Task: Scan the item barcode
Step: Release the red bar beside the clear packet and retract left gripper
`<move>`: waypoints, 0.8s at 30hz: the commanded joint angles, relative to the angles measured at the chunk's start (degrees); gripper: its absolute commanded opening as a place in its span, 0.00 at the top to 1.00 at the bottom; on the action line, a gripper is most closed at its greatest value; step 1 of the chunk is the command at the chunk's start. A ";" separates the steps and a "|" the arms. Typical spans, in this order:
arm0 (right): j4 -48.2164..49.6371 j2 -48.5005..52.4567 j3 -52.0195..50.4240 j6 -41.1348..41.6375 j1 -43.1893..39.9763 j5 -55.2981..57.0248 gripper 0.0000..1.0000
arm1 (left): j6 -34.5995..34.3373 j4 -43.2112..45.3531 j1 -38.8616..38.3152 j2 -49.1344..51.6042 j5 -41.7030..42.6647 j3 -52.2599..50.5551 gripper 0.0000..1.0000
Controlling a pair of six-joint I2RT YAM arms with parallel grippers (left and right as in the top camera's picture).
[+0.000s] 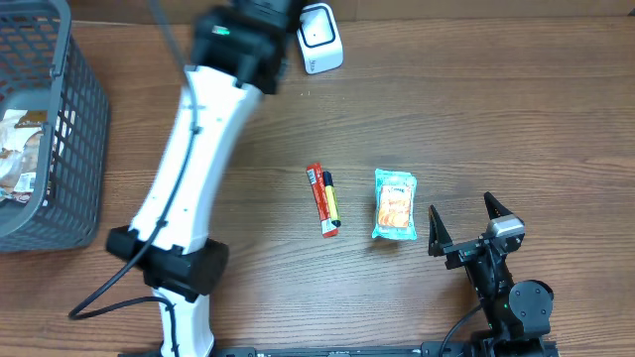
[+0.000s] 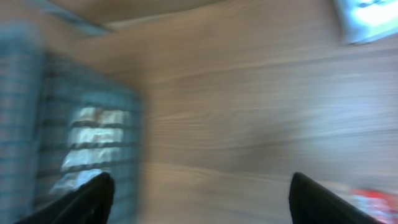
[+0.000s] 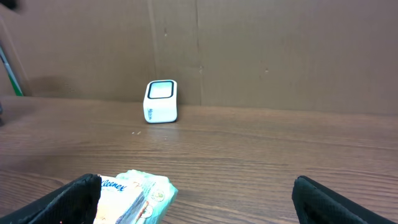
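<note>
The surface (image 1: 516, 109) is carrying a basket (image 1: 74, 149) of packets at its left edge. The left gripper (image 2: 202, 208) is hanging spread and empty near the scanner (image 1: 319, 38) — its view is smearing badly. The right gripper (image 1: 464, 226) is sitting wide open just beside the tissue packet (image 1: 395, 204); pinching its edges would probably be leaving the barcode exposed. No barcode is showing — nor on the red stick pack (image 1: 317, 198).

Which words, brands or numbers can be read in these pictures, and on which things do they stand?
"Kleenex" (probably; the script is partly hidden): on the teal packet, right wrist view.
Front of the white scanner: small print, too small to read.
On the red packet: print too small to read.
On the packets in the basket: unreadable.
</note>
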 commanded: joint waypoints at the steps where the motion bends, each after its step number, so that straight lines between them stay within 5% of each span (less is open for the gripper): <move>1: 0.24 -0.22 -0.61 -0.22 -0.09 0.55 0.00 | 7.93 -3.37 5.66 -0.94 -9.94 5.16 0.18; 24: 0.24 -0.22 -0.61 -0.22 -0.09 0.55 0.00 | 17.25 8.02 52.96 -1.53 32.65 5.11 0.15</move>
